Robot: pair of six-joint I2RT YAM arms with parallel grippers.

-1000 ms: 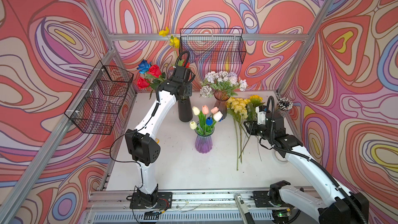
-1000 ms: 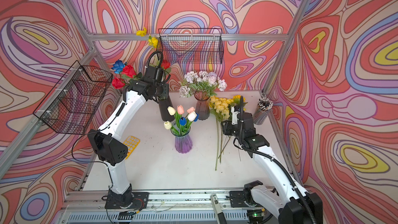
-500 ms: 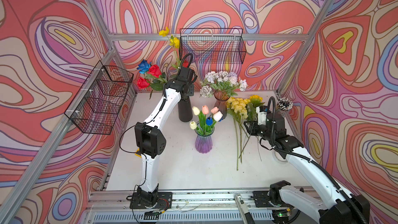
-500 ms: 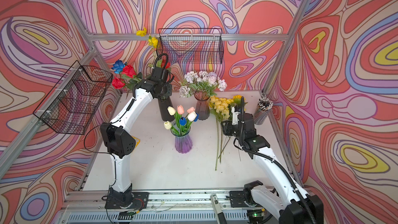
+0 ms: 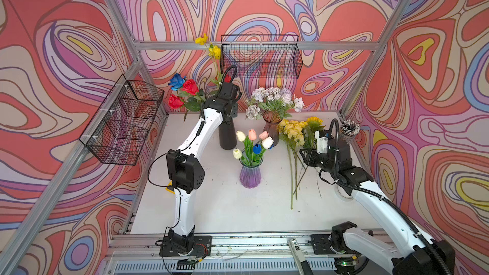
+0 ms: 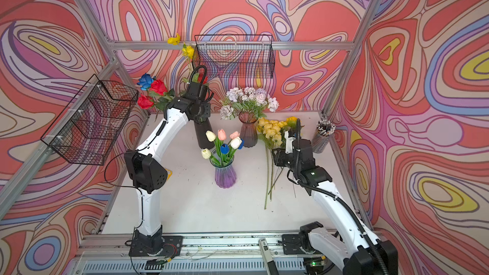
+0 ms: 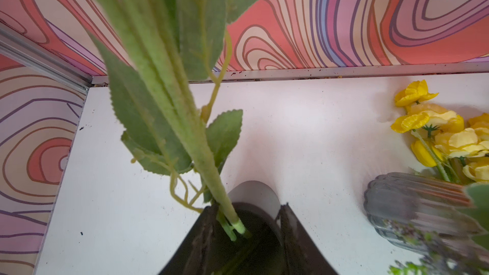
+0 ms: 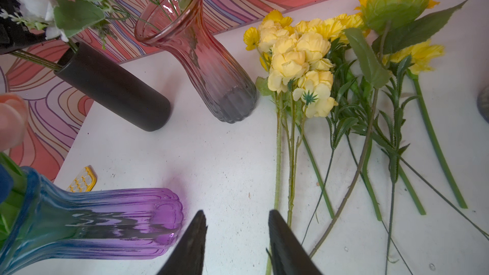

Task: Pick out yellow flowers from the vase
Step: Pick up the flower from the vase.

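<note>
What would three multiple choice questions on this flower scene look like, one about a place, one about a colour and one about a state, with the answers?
1. Where do the loose yellow flowers lie?
A. In the wire basket
B. Flat on the table
C. In the pencil cup

2. What colour is the vase that holds the tulips?
A. Black
B. Red
C. Purple

3. How is the right gripper?
A. Open, holding nothing
B. Shut on a stem
C. Shut on a pencil

Answers:
1 B: their stems lie along the white table.
2 C: its ribbed glass body is purple in both top views.
3 A: the right wrist view shows its jaws apart, gripping nothing.
</note>
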